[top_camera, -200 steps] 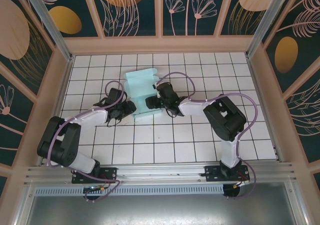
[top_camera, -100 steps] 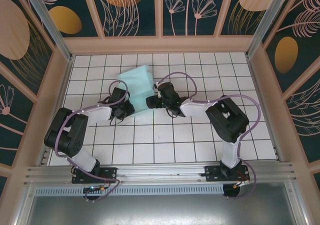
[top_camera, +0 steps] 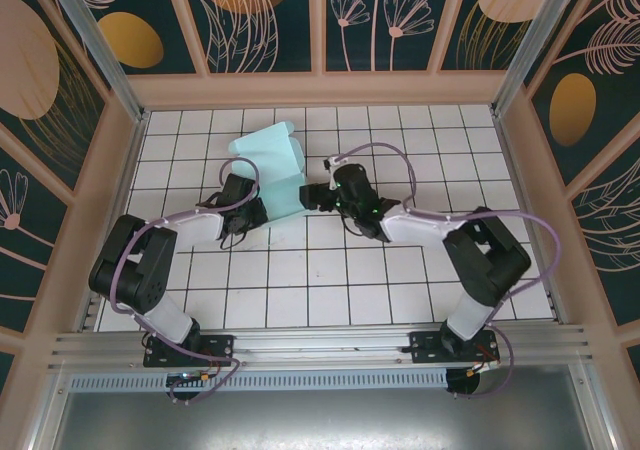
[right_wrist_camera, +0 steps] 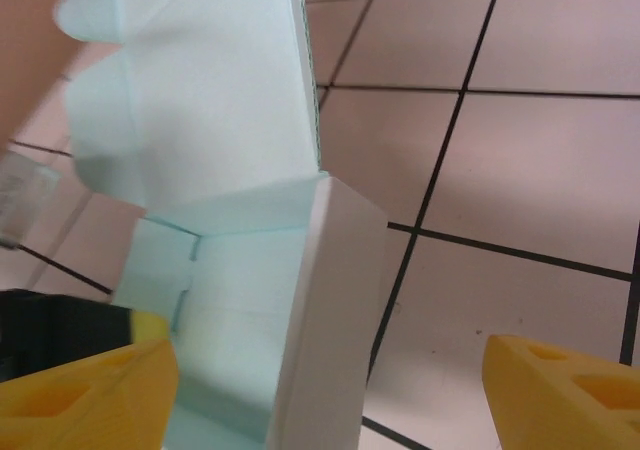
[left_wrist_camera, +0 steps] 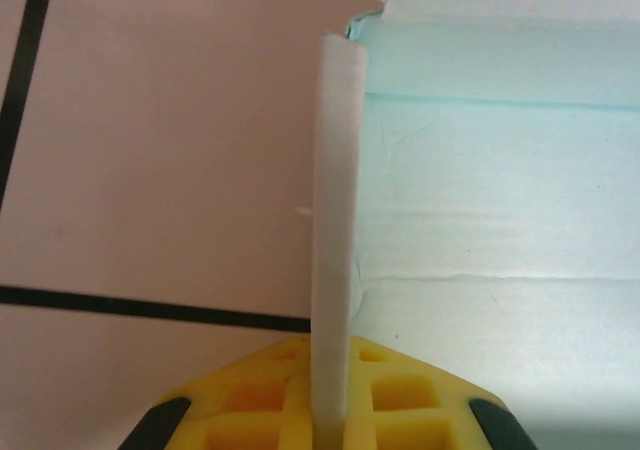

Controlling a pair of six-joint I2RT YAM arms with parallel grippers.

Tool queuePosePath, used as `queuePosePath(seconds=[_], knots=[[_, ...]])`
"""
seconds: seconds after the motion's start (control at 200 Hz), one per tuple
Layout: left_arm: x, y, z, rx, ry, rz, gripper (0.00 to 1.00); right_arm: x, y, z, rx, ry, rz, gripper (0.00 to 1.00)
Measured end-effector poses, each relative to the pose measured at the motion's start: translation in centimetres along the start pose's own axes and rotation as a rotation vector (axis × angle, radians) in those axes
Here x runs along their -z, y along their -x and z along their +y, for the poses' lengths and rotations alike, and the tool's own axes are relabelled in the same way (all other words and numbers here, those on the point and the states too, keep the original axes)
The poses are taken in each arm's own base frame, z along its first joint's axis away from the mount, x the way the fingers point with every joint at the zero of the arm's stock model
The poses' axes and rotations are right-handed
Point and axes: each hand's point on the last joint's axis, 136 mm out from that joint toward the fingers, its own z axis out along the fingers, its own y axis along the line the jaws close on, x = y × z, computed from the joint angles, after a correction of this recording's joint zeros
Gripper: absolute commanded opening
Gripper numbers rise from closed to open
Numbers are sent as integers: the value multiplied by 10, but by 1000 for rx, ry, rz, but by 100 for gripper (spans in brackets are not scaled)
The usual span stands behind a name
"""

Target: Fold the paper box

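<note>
The paper box point(top_camera: 272, 168) is a pale turquoise card shape with raised walls and rounded flaps, lying on the tiled floor left of centre. My left gripper point(top_camera: 252, 210) is at its near left corner. In the left wrist view the yellow fingers point(left_wrist_camera: 250, 400) are shut on a thin upright wall of the paper box point(left_wrist_camera: 336, 220), with the box's inner panel point(left_wrist_camera: 500, 200) to the right. My right gripper point(top_camera: 311, 198) is at the box's right side. In the right wrist view it point(right_wrist_camera: 330, 400) stands open, and a box wall point(right_wrist_camera: 330, 320) rises between its yellow fingertips point(right_wrist_camera: 570, 390).
White tiled floor point(top_camera: 400, 270) with black grid lines spreads to the right and front. Wooden frame walls point(top_camera: 320, 90) enclose the work area. The arm bases sit on a metal rail point(top_camera: 320, 345) at the near edge.
The box has turned and its walls and flaps have come up from a flat-looking sheet. The right arm's elbow swung down and right, and its gripper shifted slightly right.
</note>
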Motion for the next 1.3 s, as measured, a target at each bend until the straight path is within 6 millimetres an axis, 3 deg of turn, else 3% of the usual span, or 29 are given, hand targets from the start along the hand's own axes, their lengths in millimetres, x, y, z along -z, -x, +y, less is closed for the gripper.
queuePosePath(seconds=[0.14, 0.245, 0.335, 0.435, 0.641, 0.881, 1.171, 1.296], knots=[[9, 12, -7, -14, -52, -84, 0, 34, 39, -2, -82, 77, -155, 80], [29, 30, -27, -20, -161, -187, 0, 58, 68, -21, -169, 95, -270, 80], [55, 46, -50, -33, -291, -288, 0, 64, 73, -41, -227, 81, -301, 80], [86, 62, -77, -61, -438, -381, 0, 60, 61, -44, -262, 105, -264, 80], [124, 67, -111, -140, -649, -465, 0, 47, 50, -22, -279, 283, -221, 80], [136, 56, -125, -202, -766, -458, 0, 53, 53, 4, -225, 424, -231, 81], [152, 56, -138, -243, -851, -479, 0, 53, 46, 53, -124, 559, -190, 80], [156, 57, -140, -249, -866, -494, 0, 50, 43, 62, -106, 586, -178, 80]])
